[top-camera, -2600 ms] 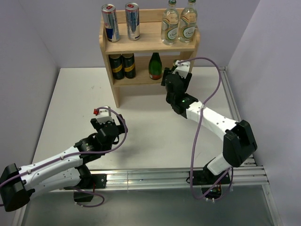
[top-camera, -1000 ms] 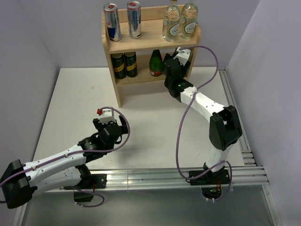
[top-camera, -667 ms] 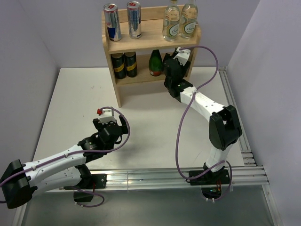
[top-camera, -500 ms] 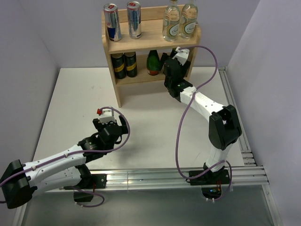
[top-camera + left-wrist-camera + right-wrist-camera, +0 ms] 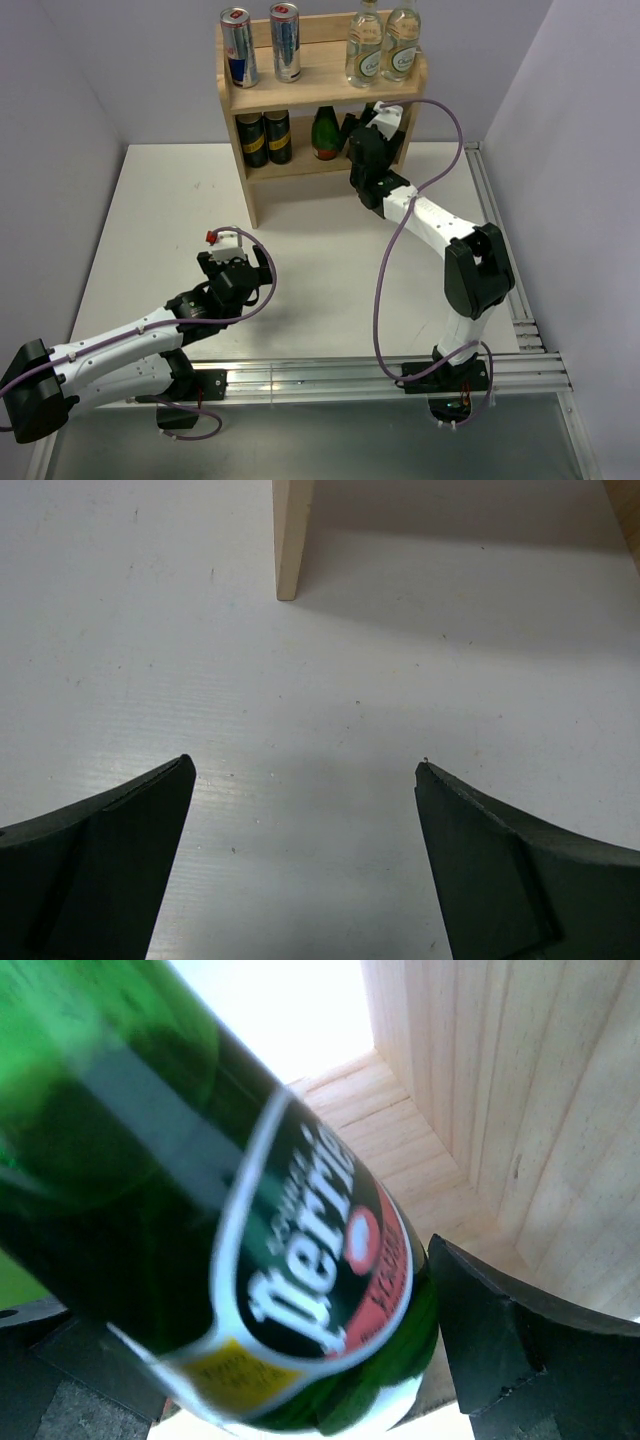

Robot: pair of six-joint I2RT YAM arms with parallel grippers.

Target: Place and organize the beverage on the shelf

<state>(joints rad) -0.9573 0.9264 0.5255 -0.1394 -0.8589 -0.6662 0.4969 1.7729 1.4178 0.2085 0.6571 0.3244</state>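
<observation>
The light wood shelf [image 5: 330,97] stands at the back of the table. Its top tier holds two silver-and-blue cans [image 5: 236,47] and two clear glass bottles [image 5: 365,50]. The lower tier holds two short dark cans with gold labels [image 5: 262,138] and a green bottle [image 5: 323,133]. My right gripper [image 5: 346,136] reaches into the lower tier. In the right wrist view its fingers [image 5: 500,1350] flank the base of the green bottle [image 5: 200,1190], which fills the gap between them. My left gripper [image 5: 240,262] is open and empty over bare table [image 5: 305,770].
The shelf's side panel [image 5: 520,1080] is close on the right of the green bottle. The foot of the shelf's left panel [image 5: 290,540] stands ahead of my left gripper. A metal rail [image 5: 500,240] runs along the table's right edge.
My right arm reached forward into the lower tier. The green bottle has shifted a little to the left, toward the dark cans. The left arm has barely moved.
</observation>
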